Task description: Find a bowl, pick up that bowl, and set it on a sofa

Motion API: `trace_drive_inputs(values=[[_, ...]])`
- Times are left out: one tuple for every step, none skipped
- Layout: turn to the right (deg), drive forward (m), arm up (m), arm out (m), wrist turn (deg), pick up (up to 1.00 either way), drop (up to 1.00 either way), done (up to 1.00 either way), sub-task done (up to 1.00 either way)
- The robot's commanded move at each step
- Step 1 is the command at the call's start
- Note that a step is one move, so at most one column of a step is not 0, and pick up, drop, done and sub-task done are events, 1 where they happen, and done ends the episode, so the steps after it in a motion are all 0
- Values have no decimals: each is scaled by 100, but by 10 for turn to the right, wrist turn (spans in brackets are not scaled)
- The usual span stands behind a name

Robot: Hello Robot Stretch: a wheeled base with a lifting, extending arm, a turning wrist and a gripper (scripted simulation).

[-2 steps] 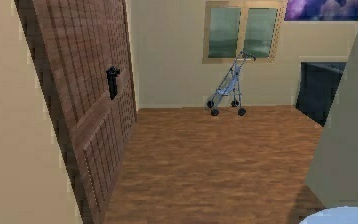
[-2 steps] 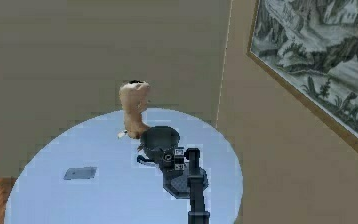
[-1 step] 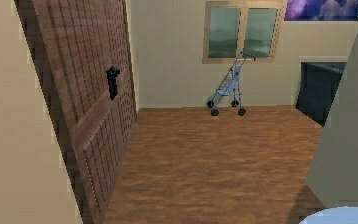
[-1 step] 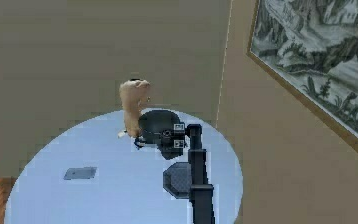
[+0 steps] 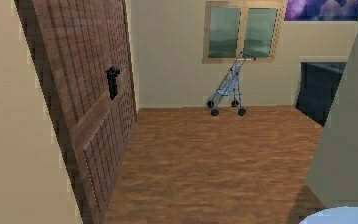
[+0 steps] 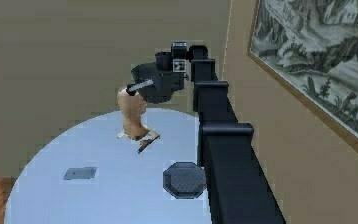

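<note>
The tool (image 6: 135,92) is hanging by a tan thing (image 6: 136,120), possibly a figurine, at the round table. Whether it's grasping anything, I can't tell. I'd be lifting straight up, slowly.

Tan figure (image 6: 134,113) at claw (image 6: 135,90); dark lump (image 6: 184,180) beside arm (image 6: 223,130).

Lighting, 2 views: soft, even, moderately bright.
Pale window (image 5: 245,30); floor (image 5: 207,150) shaded at forward view's lower right; door (image 5: 77,100) uprights lean at left edge; desk (image 6: 57,150) pale-lit against dim wall (image 6: 67,50).
</note>
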Motion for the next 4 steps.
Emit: trace_drive_inputs(values=[[0,0,0,0,-450,0,0,0,0],[0,0,0,0,-450,0,0,0,0],[0,0,0,0,-120,0,0,0,0],[0,0,0,-38,0,0,0,0,0]])
